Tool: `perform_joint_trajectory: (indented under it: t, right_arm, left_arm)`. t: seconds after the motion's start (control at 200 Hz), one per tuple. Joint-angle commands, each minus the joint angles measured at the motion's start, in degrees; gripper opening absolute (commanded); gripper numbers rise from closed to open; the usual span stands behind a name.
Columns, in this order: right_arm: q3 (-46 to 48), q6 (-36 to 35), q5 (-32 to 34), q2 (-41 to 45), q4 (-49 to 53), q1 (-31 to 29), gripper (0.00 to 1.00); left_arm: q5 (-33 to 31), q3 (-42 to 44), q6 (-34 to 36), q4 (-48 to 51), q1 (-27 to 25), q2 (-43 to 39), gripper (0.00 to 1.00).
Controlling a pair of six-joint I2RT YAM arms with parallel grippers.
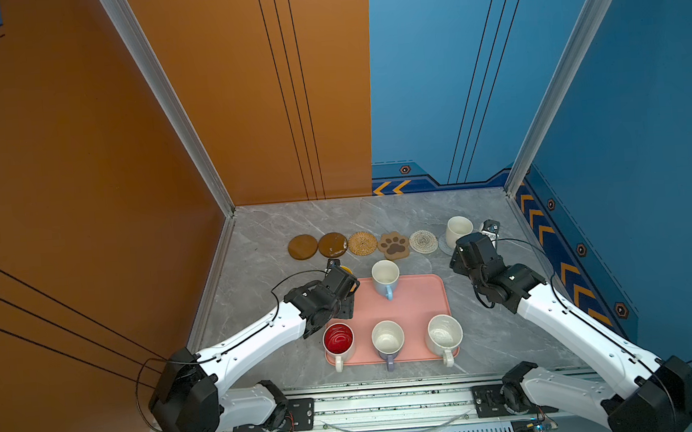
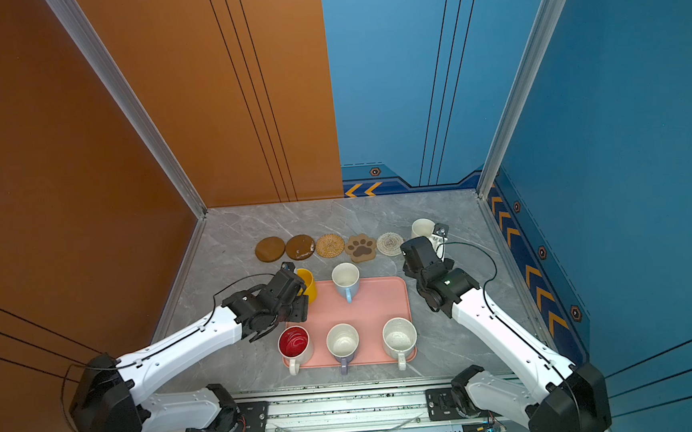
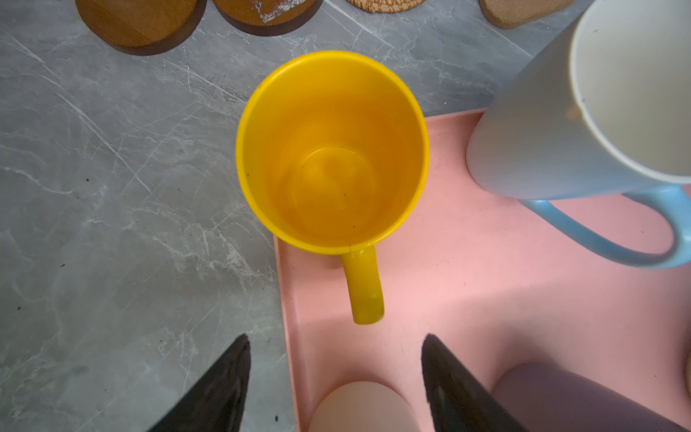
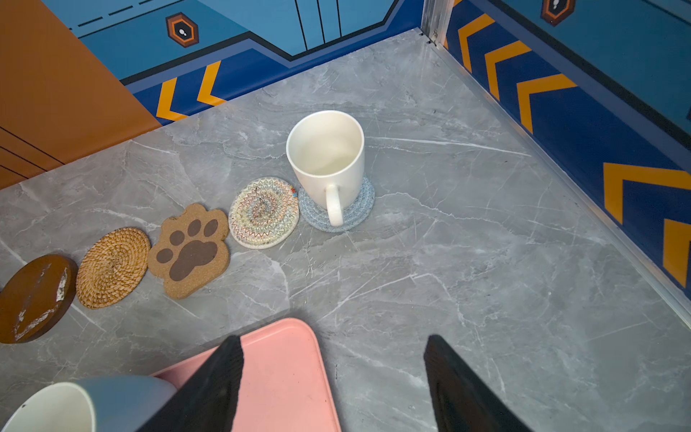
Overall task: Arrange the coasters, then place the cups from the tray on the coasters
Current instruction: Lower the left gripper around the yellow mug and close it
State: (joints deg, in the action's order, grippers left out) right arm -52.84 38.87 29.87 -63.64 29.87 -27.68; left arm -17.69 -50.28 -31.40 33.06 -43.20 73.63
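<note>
The plain white cup [image 4: 329, 157] stands upright on the light blue woven coaster [image 4: 359, 213], at the right end of the row of coasters [image 4: 112, 267] and just beside the cream woven coaster [image 4: 263, 213]. The yellow cup [image 3: 332, 157] sits at the far left corner of the tray [image 3: 486, 299], with the light blue cup [image 1: 385, 279] near it. Three more cups [image 1: 387, 339] line the tray's near edge. The left fingers [image 3: 220, 392] are spread, short of the yellow handle. The right fingers [image 4: 217, 385] are spread over the tabletop [image 4: 486, 262], holding nothing.
</note>
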Motion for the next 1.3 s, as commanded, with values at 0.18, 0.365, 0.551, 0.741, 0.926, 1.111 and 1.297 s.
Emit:
perform_joint_trajectory:
  t: [0.18, 0.365, 0.551, 0.741, 0.926, 1.111, 1.297]
  right_arm:
    - [1.49, 0.11, -0.81, -0.26, -1.54, 1.53, 0.76]
    - [1.95, 0.15, -0.71, -0.39, -1.74, 2.02, 0.76]
    - [1.95, -0.03, -0.51, -0.60, -1.83, 2.19, 0.76]
    - [2.04, -0.11, -0.69, -1.14, -1.92, 2.37, 0.76]
    - [2.06, -0.08, -0.95, -1.83, -2.40, 2.40, 0.76]
    - [1.73, -0.11, -1.03, -2.79, -2.45, 2.46, 0.76]
    - [1.63, -0.28, -1.15, -3.40, -2.81, 2.46, 0.76]
  left_arm:
    - [-3.08, -2.77, -0.87, -1.90, -0.83, 5.49, 0.71]
    - [-3.60, -3.93, -0.42, -3.30, -0.72, 8.55, 0.66]
    - [-3.88, -4.68, -0.35, -4.04, -0.44, 10.60, 0.60]
    - [-3.75, -5.05, -0.55, -4.52, 0.05, 12.28, 0.55]
    - [-4.05, -4.72, -1.11, -4.77, 0.78, 13.21, 0.49]
    - [-3.35, -3.69, -1.52, -6.40, 1.83, 13.11, 0.45]
    - [-2.15, -3.84, -1.21, -7.36, 2.24, 13.78, 0.41]
